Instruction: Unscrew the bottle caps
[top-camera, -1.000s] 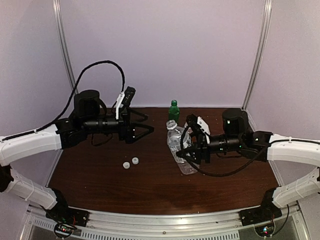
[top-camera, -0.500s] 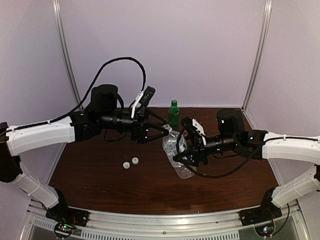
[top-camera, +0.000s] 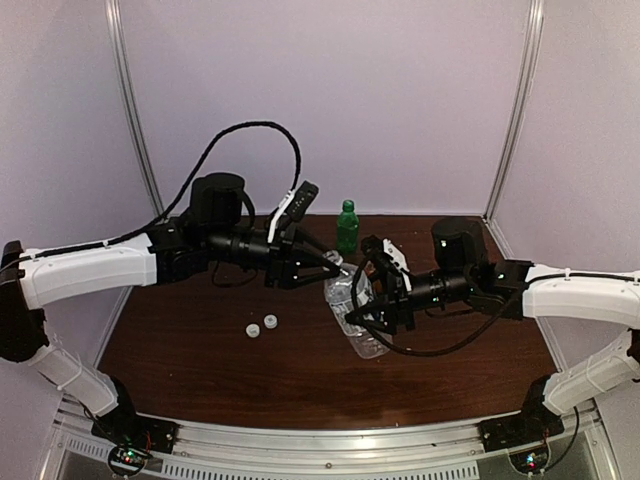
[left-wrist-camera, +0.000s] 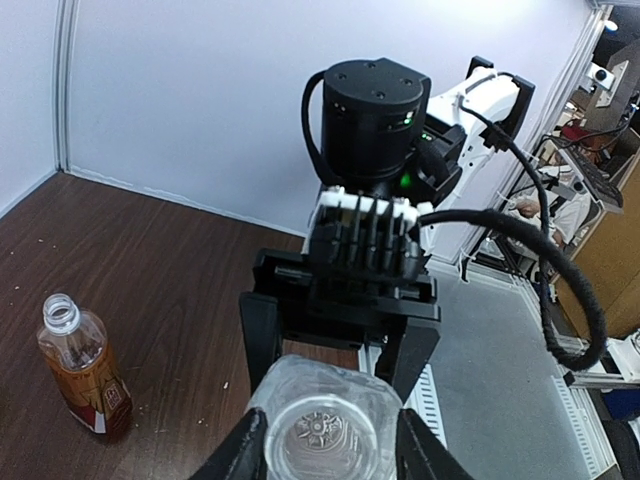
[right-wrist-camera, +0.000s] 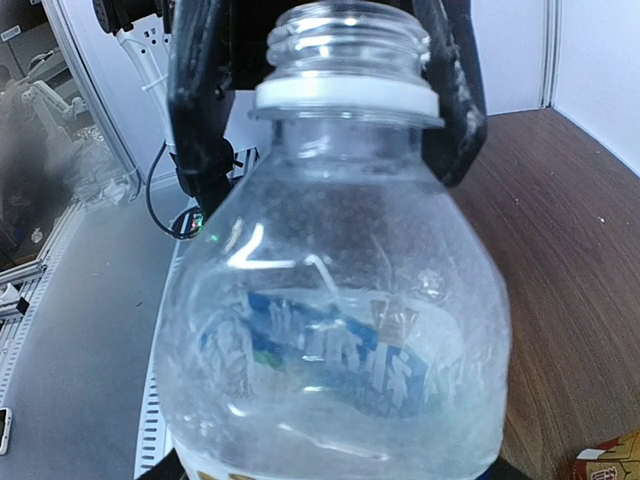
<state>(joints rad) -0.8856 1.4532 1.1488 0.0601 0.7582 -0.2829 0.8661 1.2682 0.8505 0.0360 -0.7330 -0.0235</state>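
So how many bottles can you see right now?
3. The water bottle is held tilted in the right jaws, mid-table. The green bottle stands upright at the back. The amber bottle stands on the table, hidden in the top view but clear from the left wrist.

Top view: dim and slightly soft; you get a dull sheen on the dark tabletop (top-camera: 200, 350). Right wrist: clear bottle (right-wrist-camera: 330, 330) sharp, white glints on it (background blurred). Left wrist: evenly lit, bright wall.
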